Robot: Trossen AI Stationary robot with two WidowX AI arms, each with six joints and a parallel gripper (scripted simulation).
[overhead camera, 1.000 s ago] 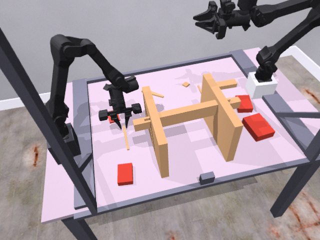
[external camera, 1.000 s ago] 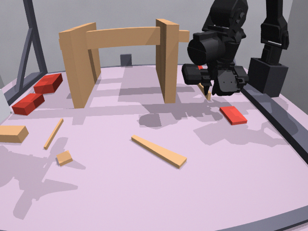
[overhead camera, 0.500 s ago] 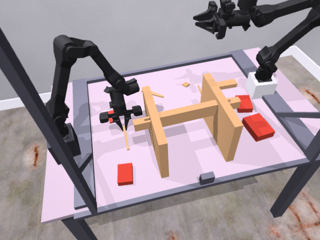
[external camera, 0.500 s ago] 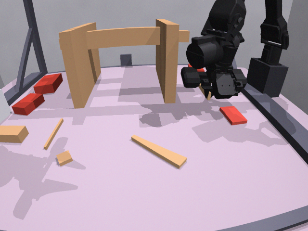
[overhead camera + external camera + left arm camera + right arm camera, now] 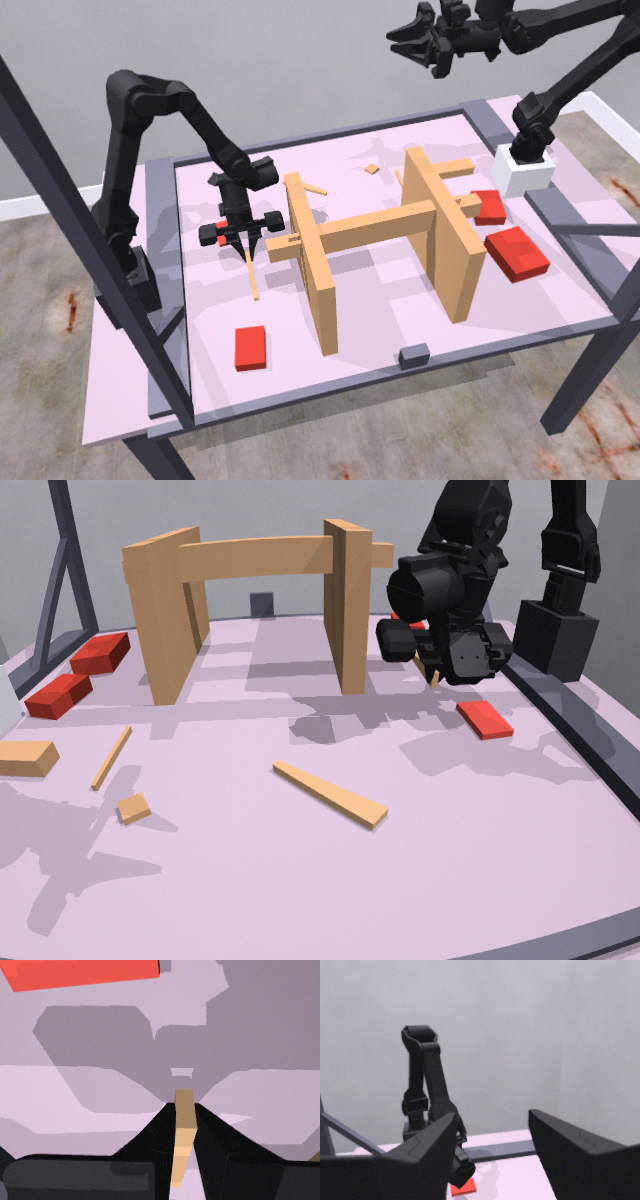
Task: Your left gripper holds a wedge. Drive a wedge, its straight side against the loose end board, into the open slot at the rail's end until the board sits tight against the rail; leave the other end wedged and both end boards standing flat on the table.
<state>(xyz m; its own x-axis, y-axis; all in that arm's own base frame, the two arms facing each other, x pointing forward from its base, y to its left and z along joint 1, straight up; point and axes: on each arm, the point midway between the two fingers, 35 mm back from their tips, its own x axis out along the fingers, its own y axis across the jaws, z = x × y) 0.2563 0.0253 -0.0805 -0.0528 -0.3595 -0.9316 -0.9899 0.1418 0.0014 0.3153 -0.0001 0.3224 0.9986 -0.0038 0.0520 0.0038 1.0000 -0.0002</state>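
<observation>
A wooden rail [image 5: 372, 224] runs through two upright end boards, one [image 5: 312, 263] near my left arm and one [image 5: 444, 232] near my right arm. The rail's end by the left arm [image 5: 281, 246] shows an open slot. A thin wedge [image 5: 251, 273] lies on the table beside that end. My left gripper [image 5: 245, 251] points straight down and is shut on the wedge's upper end; the left wrist view shows the wedge [image 5: 183, 1135] pinched between both fingers. It also shows in the exterior view [image 5: 429, 673]. My right gripper [image 5: 400, 41] is open and empty, high above the table.
A second wedge [image 5: 329, 793] lies loose behind the boards, with a thin stick [image 5: 111, 757], a small cube [image 5: 133, 807] and a wood block [image 5: 25, 757]. Red blocks lie at the front left [image 5: 250, 347], under the left gripper [image 5: 222, 232] and at the right [image 5: 516, 253].
</observation>
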